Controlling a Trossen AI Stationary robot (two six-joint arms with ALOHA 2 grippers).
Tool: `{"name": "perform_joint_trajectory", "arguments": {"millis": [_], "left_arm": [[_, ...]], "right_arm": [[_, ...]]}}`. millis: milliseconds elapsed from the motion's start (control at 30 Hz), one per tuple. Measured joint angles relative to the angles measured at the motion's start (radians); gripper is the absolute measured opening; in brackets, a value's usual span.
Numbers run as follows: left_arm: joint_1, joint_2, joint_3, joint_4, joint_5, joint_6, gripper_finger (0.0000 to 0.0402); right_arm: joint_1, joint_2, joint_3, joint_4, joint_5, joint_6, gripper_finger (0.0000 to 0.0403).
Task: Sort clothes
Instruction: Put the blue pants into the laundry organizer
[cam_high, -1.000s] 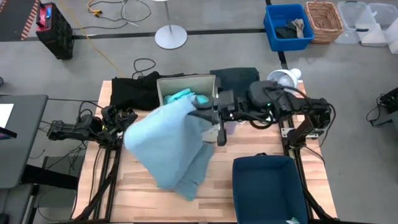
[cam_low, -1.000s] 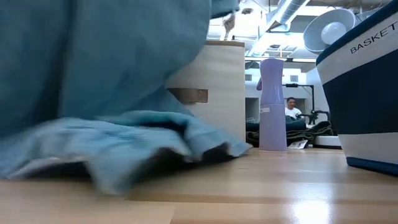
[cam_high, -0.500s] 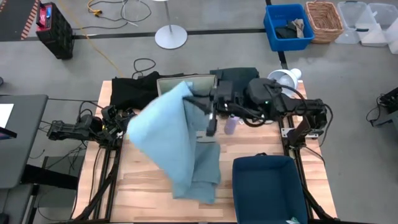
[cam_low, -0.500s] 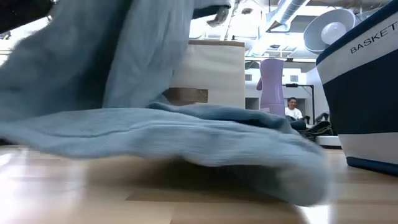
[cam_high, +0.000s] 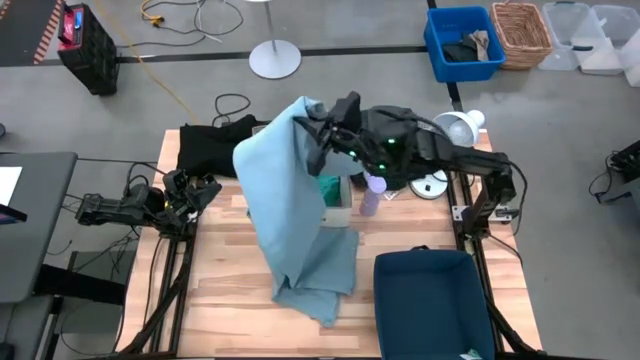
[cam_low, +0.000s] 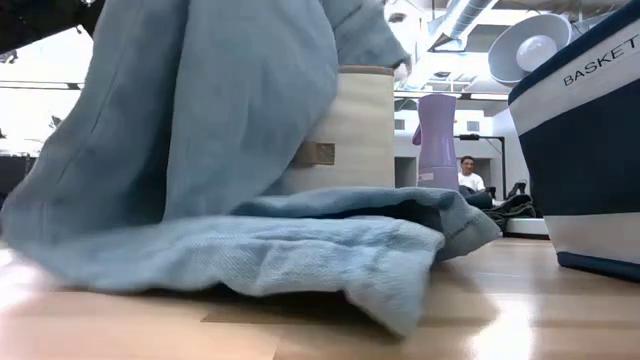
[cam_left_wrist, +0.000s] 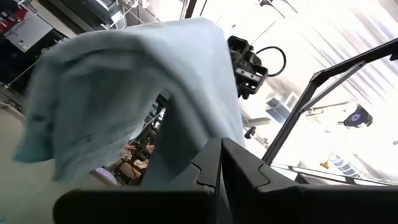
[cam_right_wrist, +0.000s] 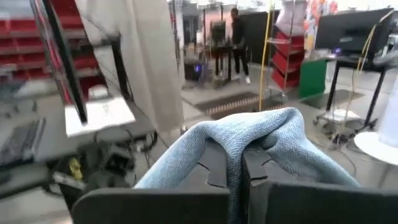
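Pale blue-grey garment (cam_high: 290, 210) hangs clamped in right gripper (cam_high: 318, 133), its lower end still on the worktop (cam_high: 220, 300); left gripper (cam_high: 205, 187) rests clenched, empty.

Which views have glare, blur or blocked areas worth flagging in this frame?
Left wrist view: blown-out bright background, pale blue-grey garment soft. Low view: that garment fills the left and middle, hiding most of the beige box; ceiling lights overexposed. Right wrist view: fabric pinched in the right gripper, room behind slightly blurred. High view: evenly lit, sharp.
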Motion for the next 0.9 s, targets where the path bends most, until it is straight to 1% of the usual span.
{"name": "perform_joint_trajectory", "arguments": {"millis": [133,233,367,433,533,667,800,900], "left_arm": [[0.0,0.0,0.0,-0.003,0.0,0.0,0.0011],[0.0,0.0,0.0,-0.002,0.001,-0.001,0.0011],[0.0,0.0,0.0,-0.001,0.001,-0.002,0.0011],[0.0,0.0,0.0,-0.001,0.0,-0.004,0.0011],[0.0,0.0,0.0,0.002,0.0,-0.004,0.0011],[0.0,0.0,0.0,0.0,0.0,-0.004,0.0011],[0.0,0.0,0.0,0.0,0.0,-0.002,0.0011],[0.0,0.0,0.0,0.0,0.0,-0.002,0.0011]], "right_arm": [[-0.025,0.044,-0.002,0.048,-0.11,0.016,0.0005],[-0.03,0.061,-0.002,0.055,-0.112,0.025,0.0005],[-0.05,0.085,0.0,0.004,-0.111,0.118,0.0005],[-0.059,0.093,0.0,-0.056,-0.096,0.186,0.0005],[-0.067,0.095,0.0,-0.132,-0.029,0.305,0.0006],[-0.066,0.094,0.0,-0.203,0.023,0.385,0.0006],[-0.069,0.094,0.0,-0.277,0.033,0.47,0.0006],[-0.072,0.094,0.0,-0.359,0.081,0.534,0.0006]]}}
